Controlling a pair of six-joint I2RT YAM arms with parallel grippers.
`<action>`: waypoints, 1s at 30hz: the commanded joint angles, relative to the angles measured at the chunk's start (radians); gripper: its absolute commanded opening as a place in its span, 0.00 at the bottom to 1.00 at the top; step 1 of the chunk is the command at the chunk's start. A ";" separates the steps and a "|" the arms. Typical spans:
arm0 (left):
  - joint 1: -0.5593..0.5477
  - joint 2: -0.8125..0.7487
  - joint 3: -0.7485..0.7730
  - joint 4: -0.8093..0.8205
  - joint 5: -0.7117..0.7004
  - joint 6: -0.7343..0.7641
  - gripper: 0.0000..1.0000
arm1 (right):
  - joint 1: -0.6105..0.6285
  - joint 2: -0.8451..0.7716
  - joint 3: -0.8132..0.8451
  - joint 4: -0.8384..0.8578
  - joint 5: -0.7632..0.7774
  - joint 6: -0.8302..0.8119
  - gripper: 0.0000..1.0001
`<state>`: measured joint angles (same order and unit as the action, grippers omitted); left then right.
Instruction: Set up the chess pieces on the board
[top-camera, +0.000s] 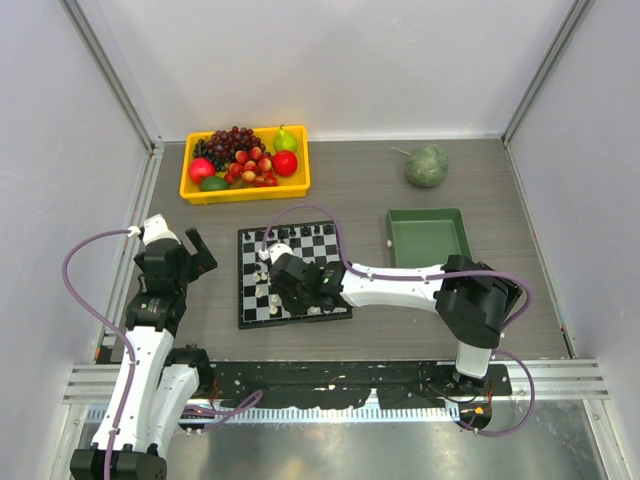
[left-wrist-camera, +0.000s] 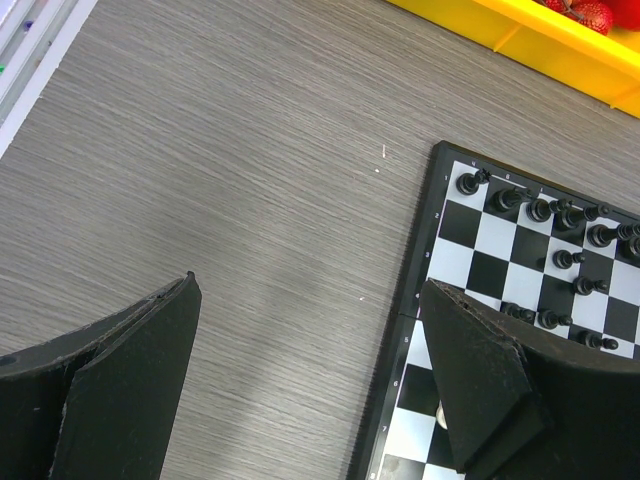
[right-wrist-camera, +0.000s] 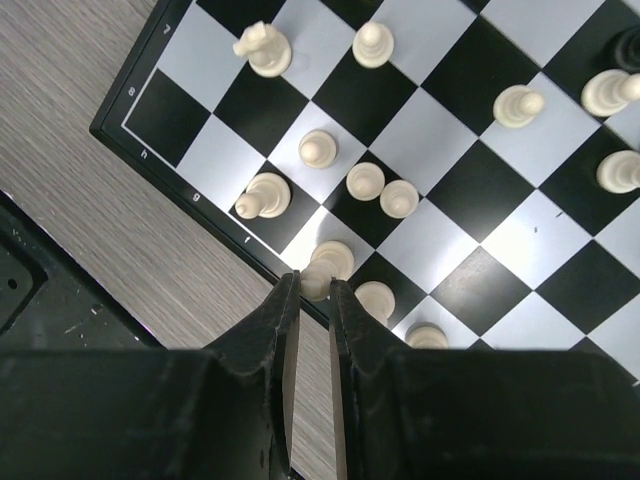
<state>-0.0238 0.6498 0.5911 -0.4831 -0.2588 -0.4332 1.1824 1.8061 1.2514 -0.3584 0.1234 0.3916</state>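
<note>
Your right tool (right-wrist-camera: 312, 292) is clenched on a cream-white chess piece (right-wrist-camera: 325, 262) by the lettered edge of the small black-and-white checkered board (right-wrist-camera: 470, 75), which lies mid-way on the grey wood-grain worktop (top-camera: 380, 335). Your left tool (left-wrist-camera: 310, 288) hangs released, jaws wide, above the worktop just left of the board. Pale grey walls (top-camera: 330, 60) enclose three sides

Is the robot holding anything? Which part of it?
The right gripper, jaws nearly shut, pinches a white chess piece by its top end. The left gripper holds nothing.
</note>
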 joint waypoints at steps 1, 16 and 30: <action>0.005 -0.006 -0.001 0.037 0.007 0.010 0.99 | 0.010 -0.054 -0.032 0.068 -0.025 0.026 0.14; 0.005 -0.003 0.007 0.034 0.007 0.008 0.99 | 0.011 -0.068 -0.084 0.127 -0.024 0.055 0.17; 0.005 0.001 0.018 0.034 0.018 0.008 0.99 | 0.017 -0.109 -0.072 0.090 0.010 0.046 0.38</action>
<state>-0.0238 0.6518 0.5911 -0.4831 -0.2543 -0.4332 1.1919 1.7699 1.1606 -0.2584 0.1089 0.4416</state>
